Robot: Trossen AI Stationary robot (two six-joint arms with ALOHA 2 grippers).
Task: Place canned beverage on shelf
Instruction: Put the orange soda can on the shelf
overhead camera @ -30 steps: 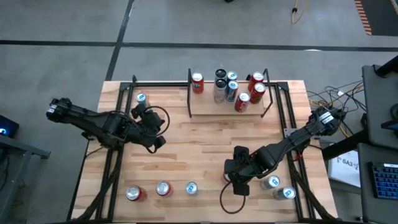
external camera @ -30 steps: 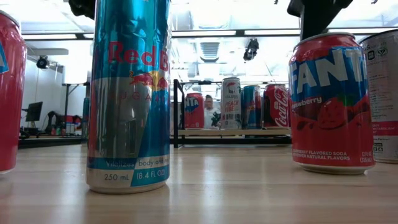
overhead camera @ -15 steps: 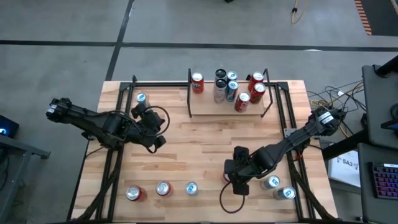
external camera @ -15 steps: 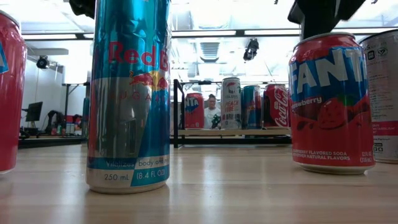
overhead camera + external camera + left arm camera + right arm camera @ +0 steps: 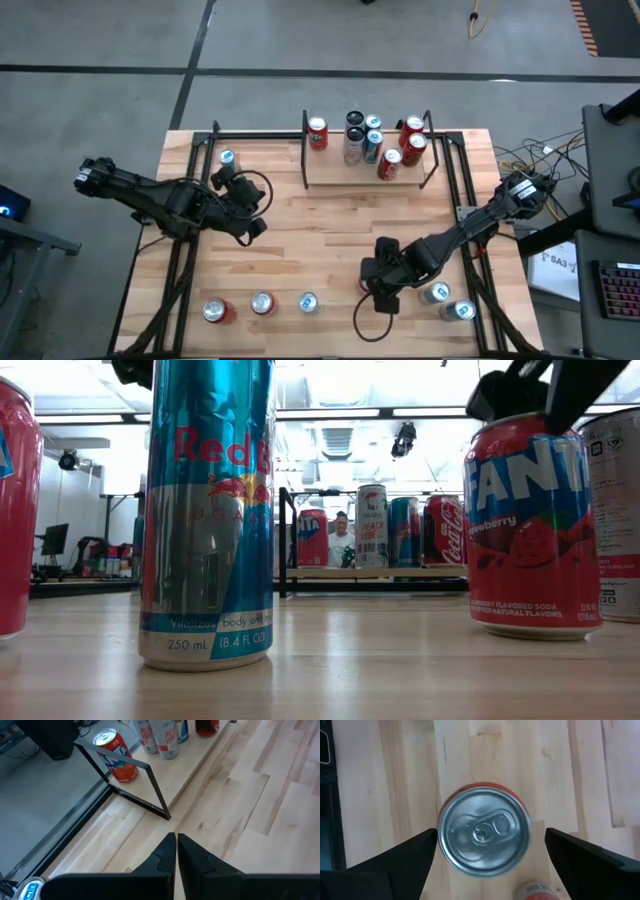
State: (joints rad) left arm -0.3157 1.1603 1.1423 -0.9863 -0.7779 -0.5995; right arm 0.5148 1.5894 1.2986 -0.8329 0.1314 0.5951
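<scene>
Wooden counter [image 5: 320,250] carries everything. Shelf [image 5: 362,170] at counter's far edge, loaded with standing cans: Fanta can [image 5: 317,132] at one end, Coca-Cola can [image 5: 390,163] near other. Left end effector [image 5: 176,851] over counter's left half, fingers pressed together, holding nothing. Right end effector [image 5: 485,842] directly above upright Fanta strawberry can [image 5: 532,525] near counter's front right, fingers [image 5: 405,860] spread wide either side of can top, not touching. Red Bull can [image 5: 208,510] stands further left along front edge.
</scene>
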